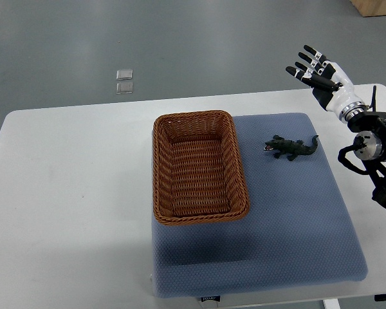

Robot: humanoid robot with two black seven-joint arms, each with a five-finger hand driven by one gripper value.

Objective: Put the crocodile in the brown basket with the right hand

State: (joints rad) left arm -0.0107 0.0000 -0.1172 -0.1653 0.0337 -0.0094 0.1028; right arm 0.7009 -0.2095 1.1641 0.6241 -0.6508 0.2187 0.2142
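One crocodile [291, 147] on mat [296, 219] beside brown basket [202, 217]; right hand [318, 76] spread.

Green crocodile [291, 148] lies beside brown basket [199, 167] (empty, wicker).

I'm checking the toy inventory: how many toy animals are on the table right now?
1: a crocodile lies on the blue mat, just right of the brown basket. The basket looks empty, and nothing seems to be hidden.
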